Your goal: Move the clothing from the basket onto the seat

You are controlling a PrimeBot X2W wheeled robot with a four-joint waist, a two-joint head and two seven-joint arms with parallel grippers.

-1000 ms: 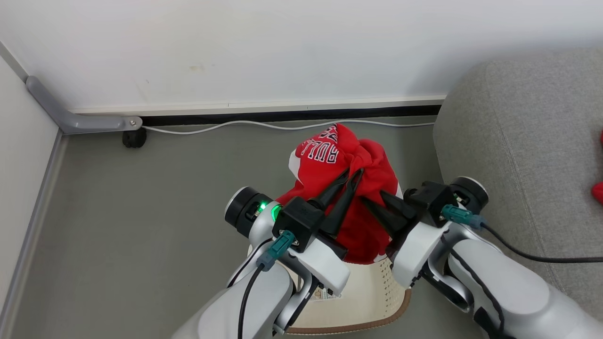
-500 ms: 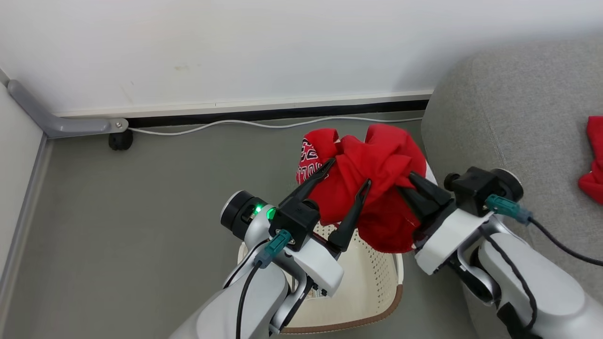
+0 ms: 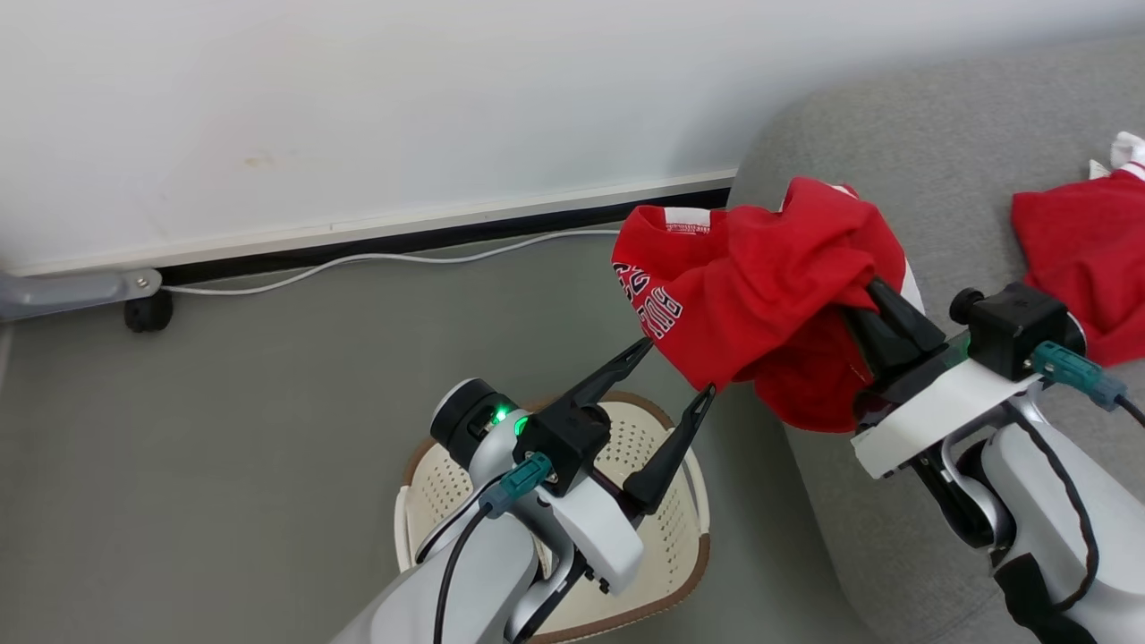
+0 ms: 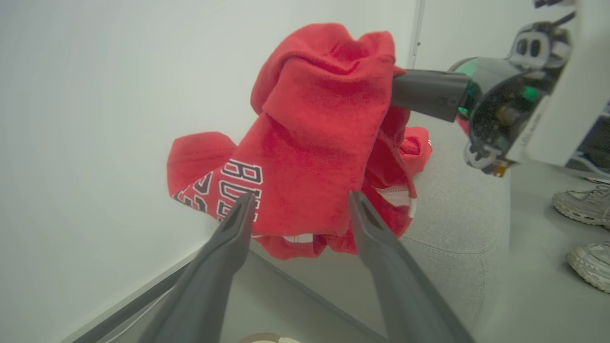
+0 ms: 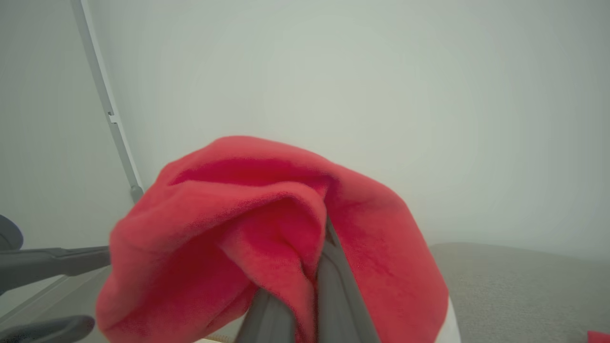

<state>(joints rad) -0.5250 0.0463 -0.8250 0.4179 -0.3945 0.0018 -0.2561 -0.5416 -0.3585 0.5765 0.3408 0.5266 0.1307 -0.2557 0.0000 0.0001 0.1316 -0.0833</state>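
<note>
Red jersey [image 3: 760,286] bunched and clear of the floor, clamped in the right pincer [image 3: 881,309], which is closed tight on a fold of cloth. In the head view, at 1 o'clock from the basket [image 3: 429,487], overlapping the rounded edge of the grey sofa [image 3: 948,143]. Lettering turned toward 8 o'clock, white label strip at the top hem.

Left pincer [image 3: 677,368] spread wide and gripping nothing, tips just beside the jersey's lower edge at its 7 o'clock; contact not clear. Second red garment [image 3: 1082,255] with white trim lying on the sofa at 3 o'clock of the jersey, apart from it.

Added from the head view: basket's cream perforated wall and brown rim, partly hidden by the left arm; white cable [image 3: 358,261] along the skirting at 11 o'clock.

Added from the left wrist view: lettering nearly face-on, white trim under the hem, right pincer entering the cloth from 3 o'clock, pale shoes [image 4: 581,206] on the floor at 4 o'clock.

Added from the right wrist view: cloth draped over both closed fingers [image 5: 340,300], the left pincer's fingers at 9 o'clock.
</note>
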